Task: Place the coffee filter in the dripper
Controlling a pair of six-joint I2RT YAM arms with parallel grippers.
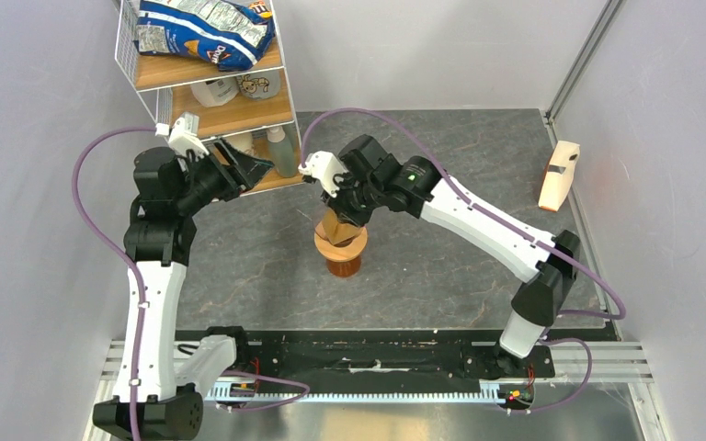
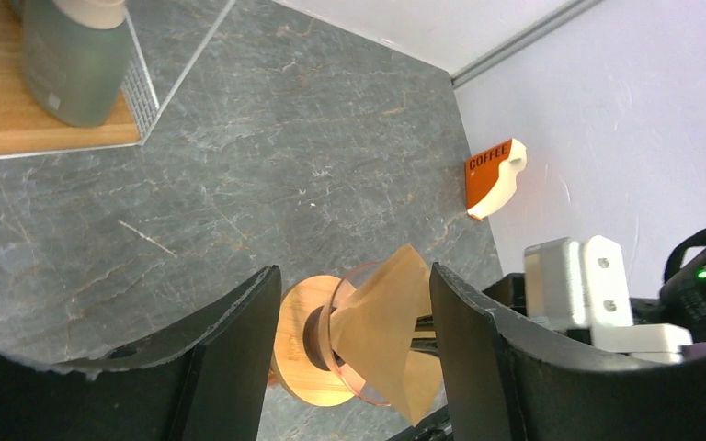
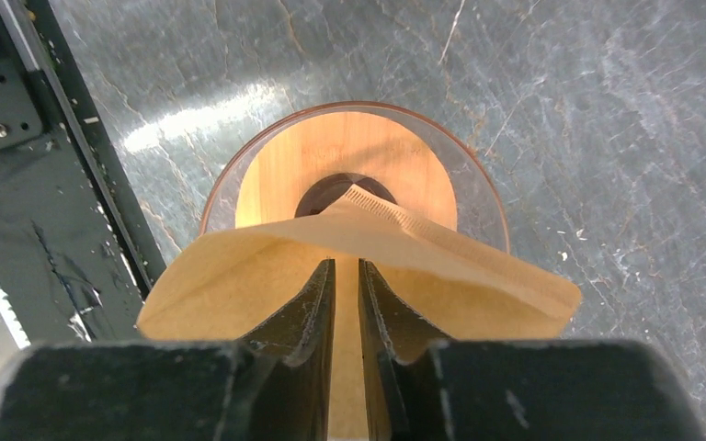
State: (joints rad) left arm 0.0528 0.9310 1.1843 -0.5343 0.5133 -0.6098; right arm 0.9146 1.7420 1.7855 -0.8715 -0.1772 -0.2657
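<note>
The tan coffee filter (image 1: 335,225) hangs just over the dripper (image 1: 342,243), a light-wood ring with a dark hole, set on an amber glass vessel at mid-table. My right gripper (image 1: 344,211) is shut on the coffee filter. In the right wrist view the filter (image 3: 239,276) drapes over my nearly closed fingers, its edge reaching the dripper's (image 3: 358,147) hole. The right gripper (image 3: 347,266) shows paper in its narrow gap. My left gripper (image 1: 250,170) stands open by the shelf, apart from the filter. In its wrist view the left gripper (image 2: 354,276) frames the filter (image 2: 386,322) and dripper (image 2: 296,312).
A wire-and-wood shelf (image 1: 211,92) with a chip bag and bottles stands at the back left, a green bottle (image 2: 74,55) on its lowest board. An orange-and-white piece marked COFFEE (image 1: 558,175) leans at the right wall. A black rail (image 3: 18,138) runs along the near edge.
</note>
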